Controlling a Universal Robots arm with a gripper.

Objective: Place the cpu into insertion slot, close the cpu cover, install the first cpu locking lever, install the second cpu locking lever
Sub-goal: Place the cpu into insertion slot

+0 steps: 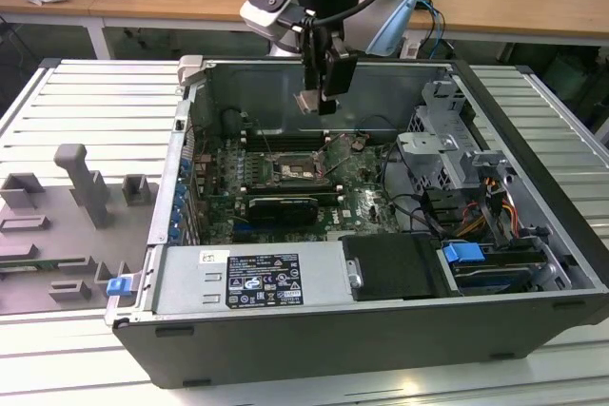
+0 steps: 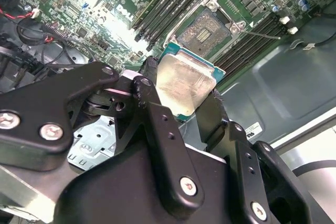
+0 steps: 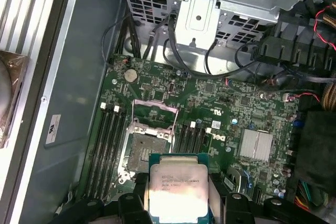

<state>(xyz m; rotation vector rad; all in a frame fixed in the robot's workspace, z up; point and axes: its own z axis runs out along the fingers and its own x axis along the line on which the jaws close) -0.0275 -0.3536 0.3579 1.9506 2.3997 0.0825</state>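
My gripper hangs above the open computer case, shut on the cpu. In both wrist views the cpu shows as a flat square chip with a pale metal top and green edge, clamped between two black fingers. The insertion slot lies uncovered on the green motherboard below, its dark centre exposed, well apart from the chip. The cpu cover stands tilted up at the slot's edge towards the drive cage.
Long memory slots flank the slot on both sides. A black graphics card lies in front of it, with the power supply nearer still. A metal drive cage and cables fill the exterior view's right. Grey fixtures stand outside the case.
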